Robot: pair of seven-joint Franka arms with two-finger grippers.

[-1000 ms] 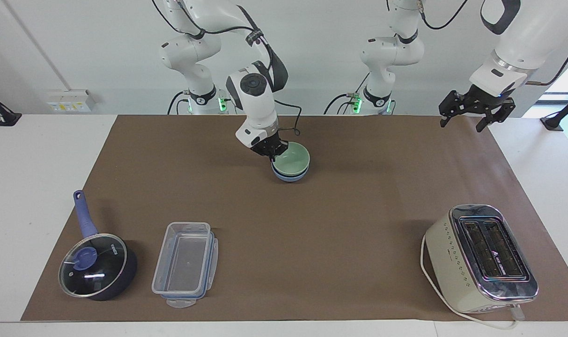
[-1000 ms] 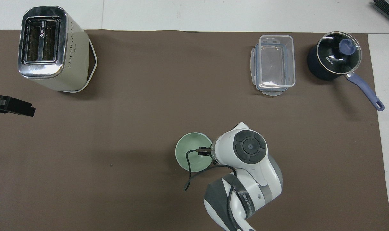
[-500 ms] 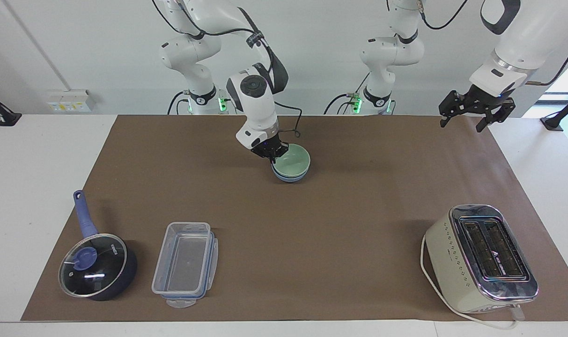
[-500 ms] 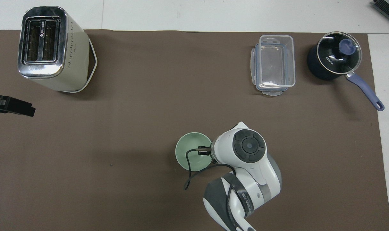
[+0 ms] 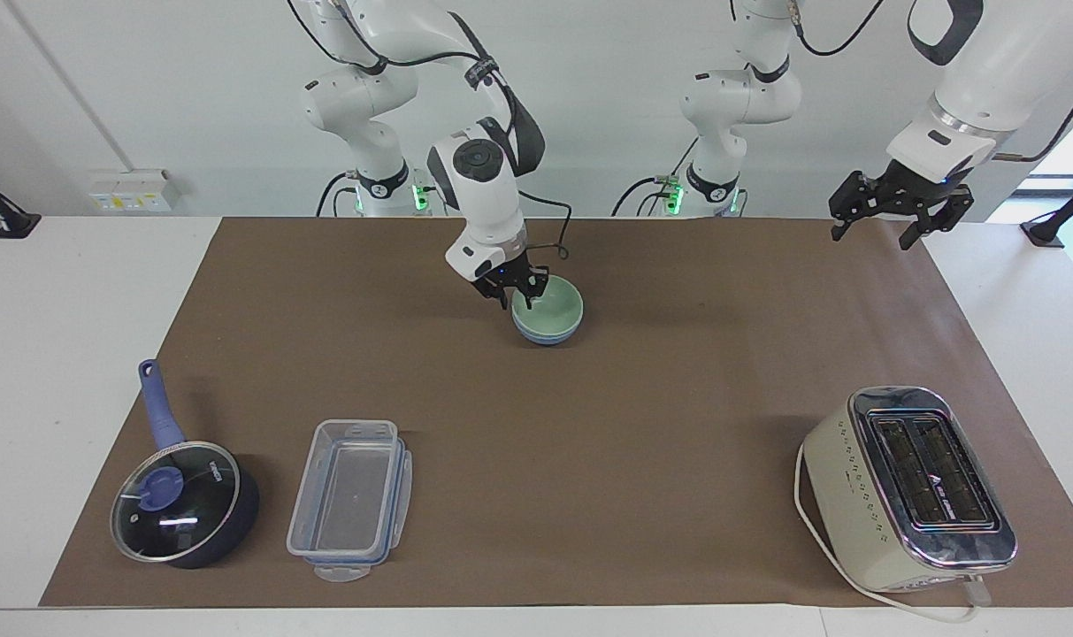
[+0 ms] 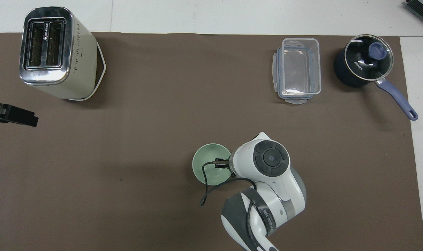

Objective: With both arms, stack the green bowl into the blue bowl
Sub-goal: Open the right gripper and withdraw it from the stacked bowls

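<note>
The pale green bowl (image 5: 555, 306) sits nested in the periwinkle-blue bowl (image 5: 545, 335), on the mat near the robots at mid-table. In the overhead view only the green bowl (image 6: 207, 163) shows; the blue bowl is hidden under it. My right gripper (image 5: 520, 287) is open just above the green bowl's rim on the side toward the right arm's end, and holds nothing. In the overhead view its wrist (image 6: 270, 159) covers its fingers. My left gripper (image 5: 897, 212) is open and empty, and waits raised over the mat's edge at the left arm's end; it also shows in the overhead view (image 6: 13, 115).
A cream toaster (image 5: 909, 488) stands far from the robots toward the left arm's end. A clear plastic container (image 5: 350, 497) and a dark blue lidded saucepan (image 5: 182, 500) lie far from the robots toward the right arm's end. A brown mat (image 5: 642, 425) covers the table.
My right gripper has opened off the green bowl's rim and risen a little. The green bowl has settled lower into the blue bowl. The left arm has not moved.
</note>
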